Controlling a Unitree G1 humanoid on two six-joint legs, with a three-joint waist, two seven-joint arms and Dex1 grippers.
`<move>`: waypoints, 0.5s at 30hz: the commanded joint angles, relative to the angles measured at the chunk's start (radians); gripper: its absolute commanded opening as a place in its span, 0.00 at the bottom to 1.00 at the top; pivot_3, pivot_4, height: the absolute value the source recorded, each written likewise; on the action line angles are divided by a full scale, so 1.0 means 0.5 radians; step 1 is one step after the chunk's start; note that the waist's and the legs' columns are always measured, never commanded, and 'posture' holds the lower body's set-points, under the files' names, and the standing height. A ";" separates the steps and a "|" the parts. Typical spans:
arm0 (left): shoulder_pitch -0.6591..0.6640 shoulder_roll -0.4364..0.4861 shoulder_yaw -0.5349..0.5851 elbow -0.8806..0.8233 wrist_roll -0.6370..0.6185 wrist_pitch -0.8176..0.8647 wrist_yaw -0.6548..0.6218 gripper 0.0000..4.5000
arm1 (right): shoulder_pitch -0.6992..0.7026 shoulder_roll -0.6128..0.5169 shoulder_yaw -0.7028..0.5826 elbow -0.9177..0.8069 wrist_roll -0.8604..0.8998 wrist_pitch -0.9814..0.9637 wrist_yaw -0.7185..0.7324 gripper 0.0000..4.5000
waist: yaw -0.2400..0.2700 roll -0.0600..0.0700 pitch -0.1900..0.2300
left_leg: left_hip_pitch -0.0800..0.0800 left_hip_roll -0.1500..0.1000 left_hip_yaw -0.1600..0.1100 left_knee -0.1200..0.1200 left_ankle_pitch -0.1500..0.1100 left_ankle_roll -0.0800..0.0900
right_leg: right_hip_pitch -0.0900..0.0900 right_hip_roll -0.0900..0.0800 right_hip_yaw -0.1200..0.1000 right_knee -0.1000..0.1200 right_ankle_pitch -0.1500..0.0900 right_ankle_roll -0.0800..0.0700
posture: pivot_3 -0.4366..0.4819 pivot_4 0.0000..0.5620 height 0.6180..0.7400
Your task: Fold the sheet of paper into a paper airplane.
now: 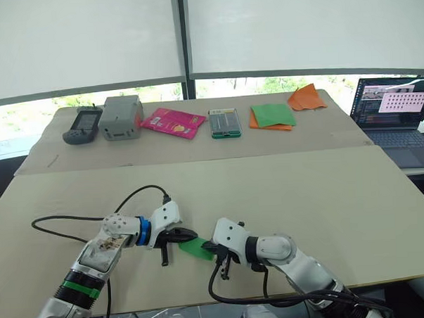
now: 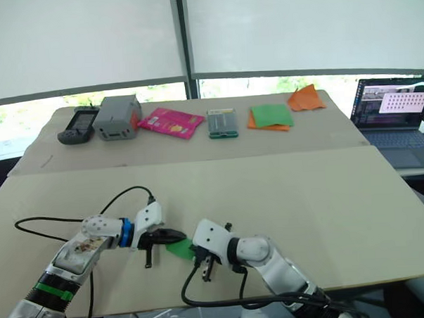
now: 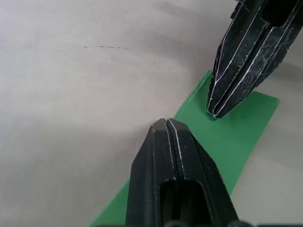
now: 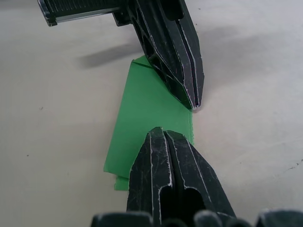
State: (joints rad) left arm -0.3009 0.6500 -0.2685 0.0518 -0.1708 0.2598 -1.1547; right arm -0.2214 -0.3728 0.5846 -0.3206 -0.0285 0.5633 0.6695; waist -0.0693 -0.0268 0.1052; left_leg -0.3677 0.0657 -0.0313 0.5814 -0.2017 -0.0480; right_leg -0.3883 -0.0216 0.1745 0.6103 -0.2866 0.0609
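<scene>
The sheet of paper [image 1: 194, 248] is a narrow folded strip of bright green, lying flat on the near part of the tan table [image 1: 284, 191]. My left gripper [image 1: 188, 237] is shut, and its tip comes down at one long edge of the strip [image 4: 142, 118]. From the other side my right gripper [image 1: 211, 249] is also shut, its tip over the strip. In the wrist views both pairs of fingers [image 3: 166, 142] [image 4: 163, 156] are pressed together over the paper, with none of it between them. The two tips stand a short gap apart.
Along the far table lie a handheld device [image 1: 82, 125], a grey box [image 1: 121, 117], a pink packet [image 1: 172, 122], a green-edged case [image 1: 224, 123], a green sheet stacked on an orange one [image 1: 272, 115] and crumpled orange paper [image 1: 306, 97]. A laptop [image 1: 396, 116] stands at right. A black cable [image 1: 67, 223] loops near my left arm.
</scene>
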 commanded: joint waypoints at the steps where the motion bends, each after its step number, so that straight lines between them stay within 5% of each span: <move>1: 0.010 0.028 -0.043 0.095 0.091 -0.017 0.004 0.00 | 0.040 -0.030 0.047 0.097 -0.050 0.162 -0.008 0.00 | 0.000 0.001 0.000 | 0.000 0.000 0.000 0.000 0.000 0.000 | 0.000 0.000 0.000 0.000 0.000 0.000 | 0.48 0.27 1.00; 15: 0.091 0.223 0.052 0.273 0.114 -0.144 -0.040 0.00 | 0.063 -0.052 0.030 0.035 -0.032 0.215 -0.008 0.00 | -0.007 0.003 -0.003 | 0.001 0.001 0.000 -0.001 0.000 0.000 | 0.000 0.000 0.000 0.001 0.000 0.000 | 0.48 0.27 1.00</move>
State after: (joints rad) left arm -0.2919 0.7222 -0.2342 0.1092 -0.1617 0.1698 -1.1799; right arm -0.2159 -0.3707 0.5838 -0.3462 -0.0263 0.6088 0.6649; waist -0.0729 -0.0255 0.1038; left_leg -0.3672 0.0661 -0.0312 0.5807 -0.2017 -0.0480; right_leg -0.3886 -0.0215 0.1745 0.6105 -0.2866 0.0608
